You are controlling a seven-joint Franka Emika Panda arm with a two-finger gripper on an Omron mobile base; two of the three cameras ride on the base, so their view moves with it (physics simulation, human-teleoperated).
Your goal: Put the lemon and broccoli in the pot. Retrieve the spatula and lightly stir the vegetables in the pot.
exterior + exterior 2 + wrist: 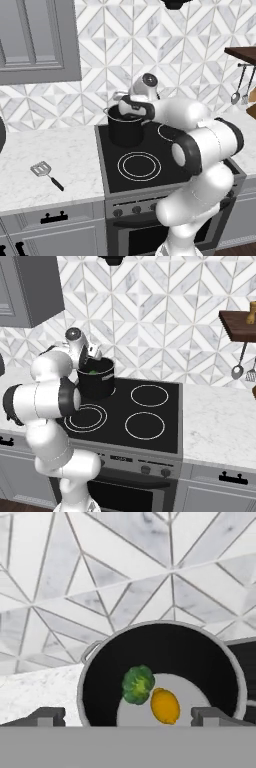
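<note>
So the biggest thing here is the black stove point(150, 160), a glass cooktop with ring burners, set into a white marble counter point(50, 160) with grey cabinets below and a diamond-patterned tile wall behind.

The white arm point(200, 150) comes up in front of the stove and bends back over it toward the wall, with the hand parked right above the pot.

The pot point(125, 131) is the tall black one with the silvery rim. In the left base view it sits at about 10 o'clock on the cooktop, on the back burner on that side, close to the tiles. From the hand view you look straight down into it, and one small side handle pokes out at around 9 o'clock on the rim.

The gripper point(128, 714) is spread wide, one finger tip on each side of the pot's mouth in the hand view, with nothing between them. It hangs over the pot and I can't see it touching anything.

The spatula point(46, 174) is lying flat on the counter, well apart from the stove, at about 9 o'clock from the front burner. Its slotted blade points toward the wall and the thin black handle angles toward the counter's front edge.

Inside the pot, the broccoli point(137, 684) and the lemon point(165, 706) are on the pale bottom, right up against each other, lemon at roughly 4 o'clock from the broccoli.
</note>
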